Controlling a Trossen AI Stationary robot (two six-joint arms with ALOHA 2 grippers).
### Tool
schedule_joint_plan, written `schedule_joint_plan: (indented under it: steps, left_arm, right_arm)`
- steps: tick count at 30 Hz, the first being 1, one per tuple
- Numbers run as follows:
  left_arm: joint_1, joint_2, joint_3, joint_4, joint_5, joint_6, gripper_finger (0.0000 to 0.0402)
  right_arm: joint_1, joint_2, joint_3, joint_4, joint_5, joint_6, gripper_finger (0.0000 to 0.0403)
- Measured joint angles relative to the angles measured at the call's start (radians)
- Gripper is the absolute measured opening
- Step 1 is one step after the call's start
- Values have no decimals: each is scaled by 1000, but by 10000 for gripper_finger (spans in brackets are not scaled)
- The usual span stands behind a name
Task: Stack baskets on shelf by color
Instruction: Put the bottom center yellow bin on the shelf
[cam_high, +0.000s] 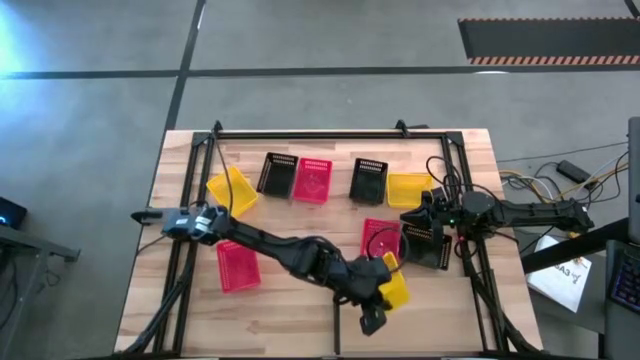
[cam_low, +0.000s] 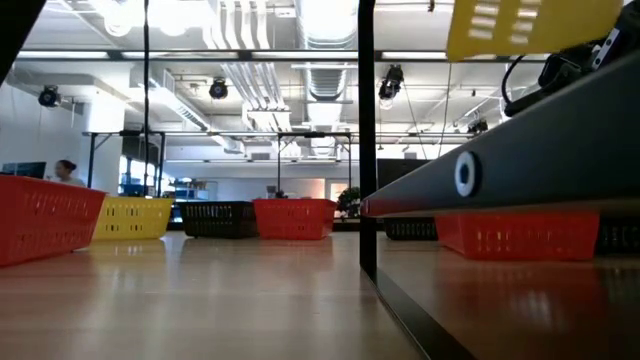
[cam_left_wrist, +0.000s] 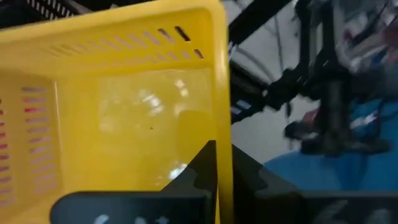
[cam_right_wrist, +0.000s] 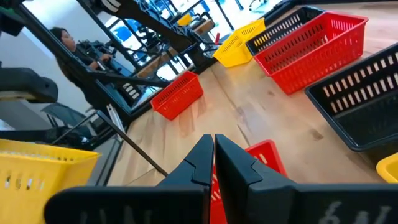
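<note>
Yellow basket lifted, long axis front-to-back | left gripper clamps its wall | right gripper pinched together, nothing held

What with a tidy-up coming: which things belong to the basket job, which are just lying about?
Job: yellow basket in the left gripper; eight baskets on the table; black frame rail; right gripper at the table's right side.
Lying about: cables, papers beside the table.

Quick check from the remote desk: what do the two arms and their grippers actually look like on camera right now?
Both arms are dark, near-black jointed links. The left arm has a pale grey section near its base; the right arm carries thin black cable loops. Each gripper, left gripper and right gripper, ends in two matte black angular fingers on a black crossbar.
</note>
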Motion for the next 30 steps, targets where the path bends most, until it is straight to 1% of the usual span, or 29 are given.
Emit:
schedule_joint_plan:
  steps: [4, 7, 12, 15, 19, 22, 25, 30]
  left_arm:
    - [-10, 0, -46, -14, -31, 59, 0]
    - [-16, 2, -53, -57, -34, 101, 0]
    - [-18, -2, -78, -70, -37, 162, 0]
    - [-18, 0, -82, -57, -9, 166, 0]
    - [-18, -3, -130, 54, 61, 167, 0]
    - [-20, 2, -145, 91, 82, 166, 0]
    - [-20, -2, -153, 94, 88, 160, 0]
    - [-34, -2, -175, 84, 110, 105, 0]
  right_arm:
    - [0, 1, 0, -1, 1, -9, 9]
    - [0, 6, 0, -2, 1, -8, 9]
    - [0, 6, 0, -3, 1, -8, 9]
    - [0, 6, 0, -3, 3, -9, 9]
    - [0, 6, 0, -3, 6, -8, 9]
    - [0, 6, 0, -3, 7, -8, 9]
    - [0, 6, 0, -4, 7, -6, 9]
    - [0, 6, 0, -4, 7, -7, 9]
